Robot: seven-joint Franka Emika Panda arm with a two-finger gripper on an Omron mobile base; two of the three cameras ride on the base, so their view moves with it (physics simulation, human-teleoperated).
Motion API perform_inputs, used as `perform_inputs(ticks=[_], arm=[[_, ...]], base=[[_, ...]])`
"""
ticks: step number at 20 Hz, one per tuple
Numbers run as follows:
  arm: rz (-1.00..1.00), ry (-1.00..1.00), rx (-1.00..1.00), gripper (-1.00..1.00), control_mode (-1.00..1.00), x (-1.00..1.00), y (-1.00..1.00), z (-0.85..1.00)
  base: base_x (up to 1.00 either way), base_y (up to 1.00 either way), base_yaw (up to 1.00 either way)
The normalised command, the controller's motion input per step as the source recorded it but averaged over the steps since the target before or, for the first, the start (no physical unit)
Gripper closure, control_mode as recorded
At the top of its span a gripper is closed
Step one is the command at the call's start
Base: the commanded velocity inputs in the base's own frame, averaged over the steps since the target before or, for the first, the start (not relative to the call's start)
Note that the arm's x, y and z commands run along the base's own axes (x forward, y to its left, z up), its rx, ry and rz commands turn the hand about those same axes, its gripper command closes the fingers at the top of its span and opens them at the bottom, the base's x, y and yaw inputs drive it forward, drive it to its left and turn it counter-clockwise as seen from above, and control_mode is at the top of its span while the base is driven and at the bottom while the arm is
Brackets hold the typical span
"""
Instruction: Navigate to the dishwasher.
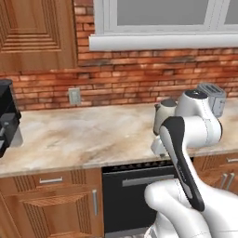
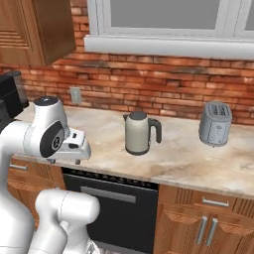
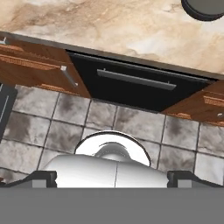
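Note:
The dishwasher (image 1: 124, 200) is a black flat panel with a horizontal silver bar handle, set under the marble counter (image 1: 83, 132) straight ahead of the base. It also appears in the right base view (image 2: 121, 213) and in the hand view (image 3: 131, 89), between wooden cabinet fronts. My arm is folded in front of it, with the hand (image 2: 74, 146) held at counter-edge height and pointing down. My gripper (image 3: 113, 178) is open, its two dark fingertips (image 3: 43, 177) far apart with nothing between them.
A beige kettle (image 2: 138, 133) and a silver toaster (image 2: 215, 123) stand on the counter to the right. A black coffee machine (image 1: 7, 116) sits at the left. Wooden cabinets (image 1: 51, 204) flank the dishwasher. Grey floor tiles (image 3: 65, 127) lie below.

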Motion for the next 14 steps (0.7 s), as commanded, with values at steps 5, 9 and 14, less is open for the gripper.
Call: perform_inputs(ticks=[5, 9, 14], arm=[[0.00, 0.00, 0.00, -1.00, 1.00, 0.00, 0.00, 0.00], [0.00, 0.00, 0.00, -1.00, 1.00, 0.00, 0.00, 0.00], [0.00, 0.00, 0.00, -1.00, 1.00, 0.00, 0.00, 0.00]], base=[[0.46, -0.06, 0.08], [0.36, -0.03, 0.07], [0.32, -0.02, 0.06]])
